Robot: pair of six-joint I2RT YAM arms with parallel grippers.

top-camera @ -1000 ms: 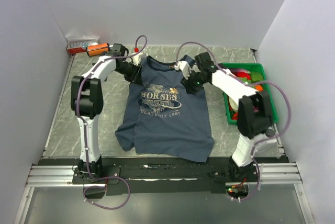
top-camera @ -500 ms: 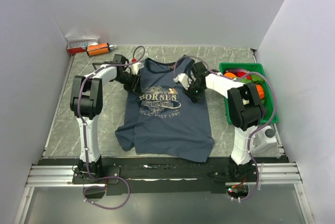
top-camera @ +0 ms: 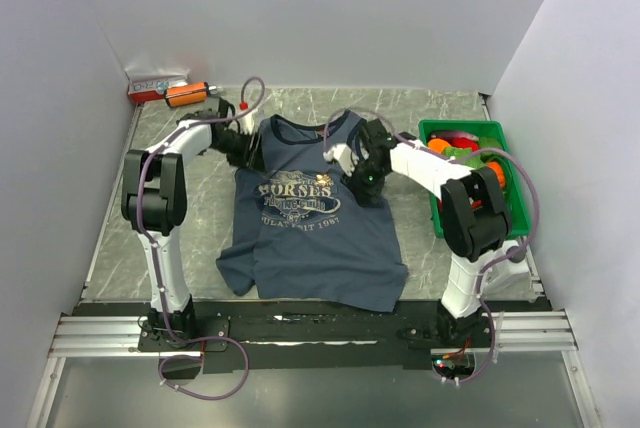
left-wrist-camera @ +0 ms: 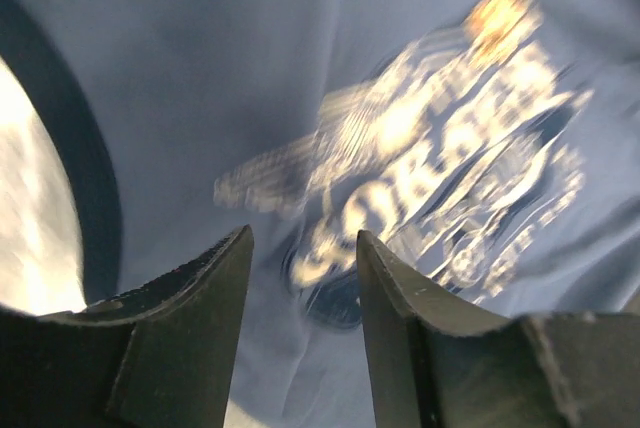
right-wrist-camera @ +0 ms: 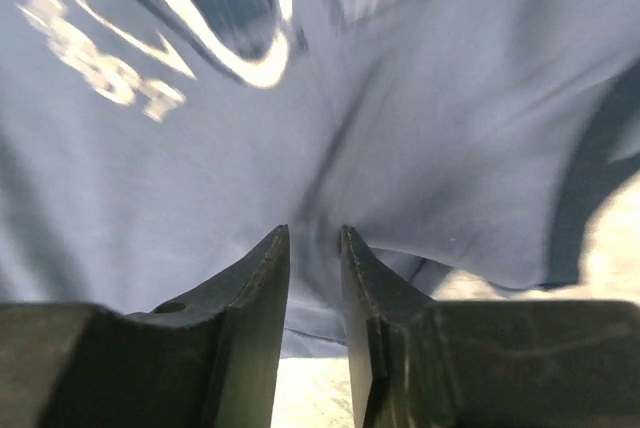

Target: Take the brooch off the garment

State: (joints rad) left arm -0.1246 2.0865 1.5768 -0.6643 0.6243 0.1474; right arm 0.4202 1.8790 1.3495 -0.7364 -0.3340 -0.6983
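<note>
The garment, a navy tank top with a grey-white HORSES print, lies flat in mid table. The brooch is a gold speck at the print's upper right; in the left wrist view it shows as a blurred gold blob. My left gripper sits low at the garment's left armhole, jaws partly apart over the cloth, with nothing clamped. My right gripper is at the garment's right side, right of the brooch, with its jaws slightly open and no cloth pinched between them.
A green bin of colourful items stands at the right edge, beside the right arm. An orange cylinder and a red-and-white box lie in the back left corner. White walls close in the table on three sides.
The left gripper has stayed near the garment's left armhole. The garment has shifted slightly left and toward me, and the right gripper has moved lower along its right side.
</note>
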